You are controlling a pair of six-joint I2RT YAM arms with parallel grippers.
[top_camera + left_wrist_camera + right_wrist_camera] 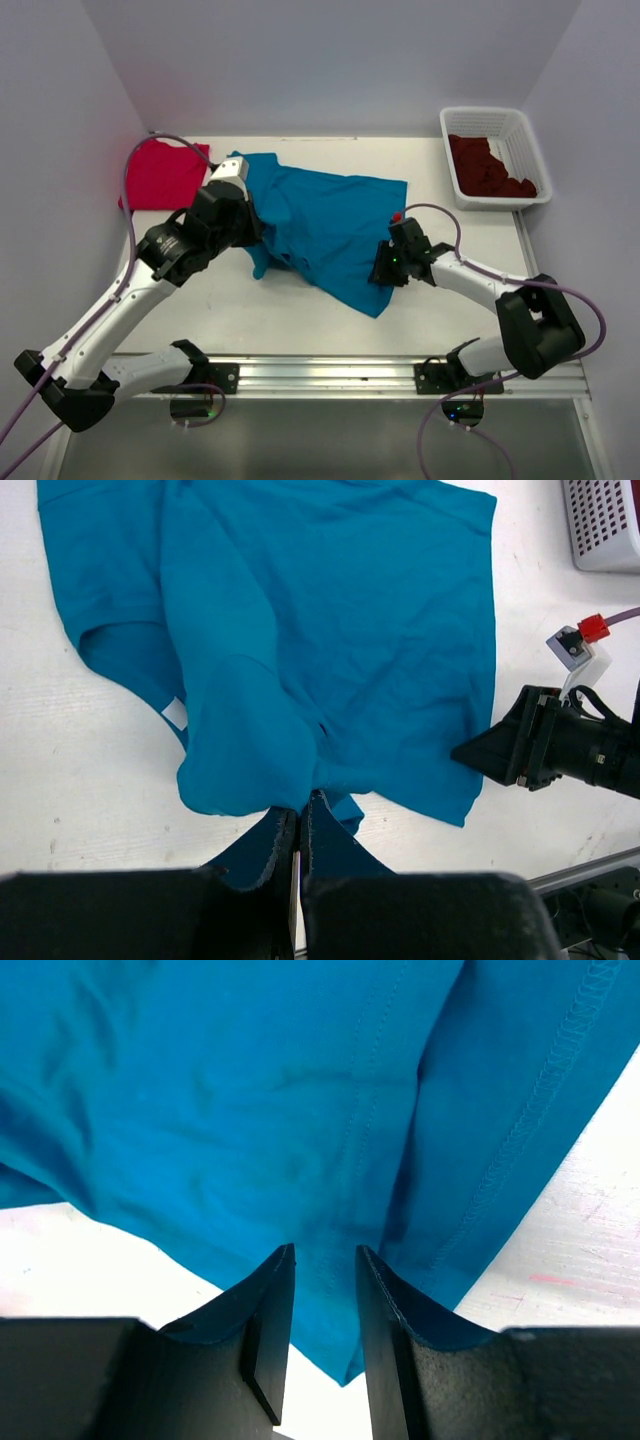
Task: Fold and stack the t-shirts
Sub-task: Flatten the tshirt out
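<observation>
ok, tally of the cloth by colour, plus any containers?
Teal blue t-shirt: 1, both grippers on it
Bright red t-shirt: 1, at the table's far left
Dark maroon cloth: 1 heap, pieces can't be counted
White lattice basket: 1, holding the maroon heap
Total: 4

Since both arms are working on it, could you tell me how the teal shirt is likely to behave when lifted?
The teal shirt will probably sag: it lies wrinkled and bunches where the left gripper pinches it. It is probably light, being thin cloth. The doubled hem between the right gripper fingers may slip free.
</observation>
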